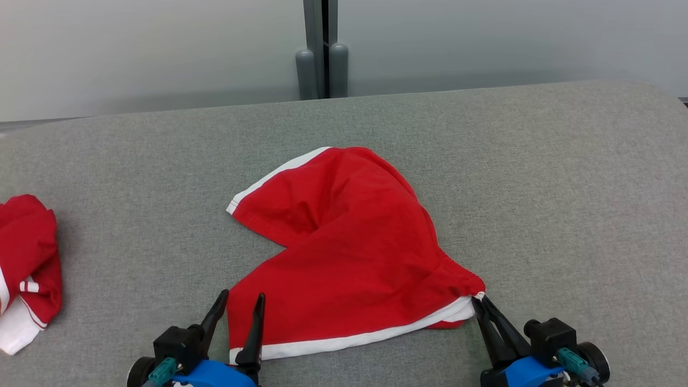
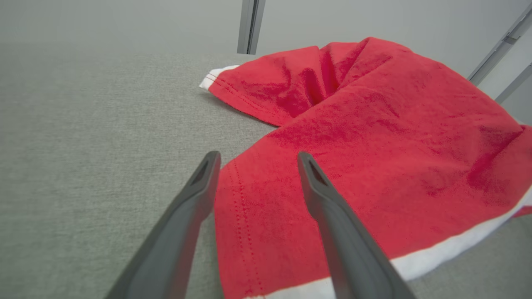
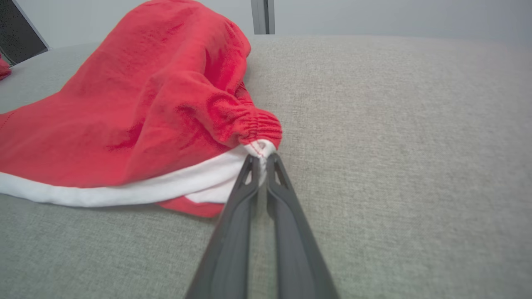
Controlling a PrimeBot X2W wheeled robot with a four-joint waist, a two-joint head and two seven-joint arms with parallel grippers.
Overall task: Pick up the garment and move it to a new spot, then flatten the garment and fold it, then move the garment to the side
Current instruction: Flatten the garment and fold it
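Garment point(image 1: 344, 247): red shorts with white trim, lying rumpled at the near middle of the grey surface point(image 1: 564, 177). One leg is reaching far and left, and the white band point(image 1: 355, 339) is running along the near side.

Right gripper point(image 1: 479, 299): I am clenching it on the white corner at the near right, just under the gathered waistband point(image 3: 257, 124). The pinch is taking only the tip of the trim.

Left gripper point(image 1: 242, 294): I am holding it wide open, gripping nothing. One finger is lying over the near left corner of the cloth and the other over bare surface, so the side hem is running between them.

Risks, as I am judging them:
- The thin right pinch is likely to slip once the cloth's weight is pulling on it.
- Lifting on the right alone would be leaving the shorts swinging and bunching.
- Closing the left jaws here may be catching one layer only, so the cloth could be twisting.

Room: open surface is lying far and right. A second red garment point(image 1: 27, 258) is sitting at the far left edge, so dragging left is risking a tangle. A post point(image 1: 322, 54) is standing beyond the far edge.
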